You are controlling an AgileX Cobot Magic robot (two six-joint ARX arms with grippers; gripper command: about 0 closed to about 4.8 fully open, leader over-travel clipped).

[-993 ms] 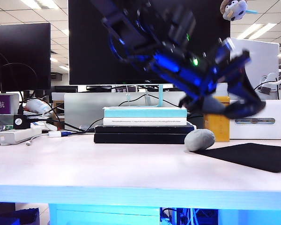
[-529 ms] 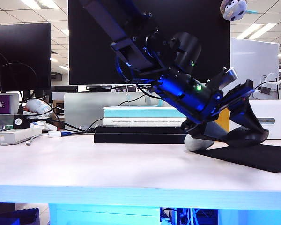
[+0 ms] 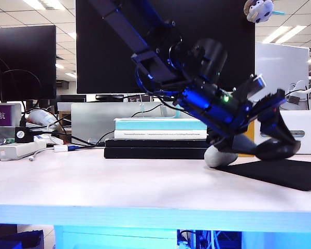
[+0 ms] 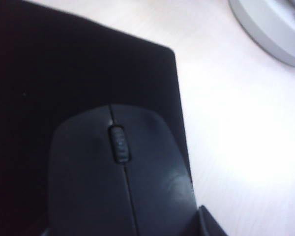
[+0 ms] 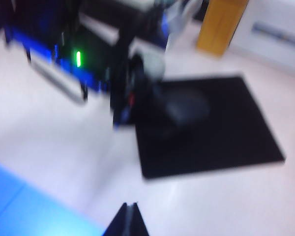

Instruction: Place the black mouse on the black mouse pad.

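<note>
Lowered since a second ago, the left gripper [image 3: 259,148] now sits just above the near-left edge of the mouse pad [image 3: 285,174], jaws clamped on the black mouse [image 4: 118,182], which hangs over the pad beside the grey lump [image 3: 220,155]. At the edge of its wrist view, the right gripper's [image 5: 129,221] fingertips meet, holding nothing. No containers hold anything here.

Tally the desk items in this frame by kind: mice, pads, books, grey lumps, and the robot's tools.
Black mouse: 1
Black mouse pad: 1
Stacked books: 4
Grey lump: 1
Tools: 2, the left tool carrying the mouse, the right tool apart
Total: 9
</note>
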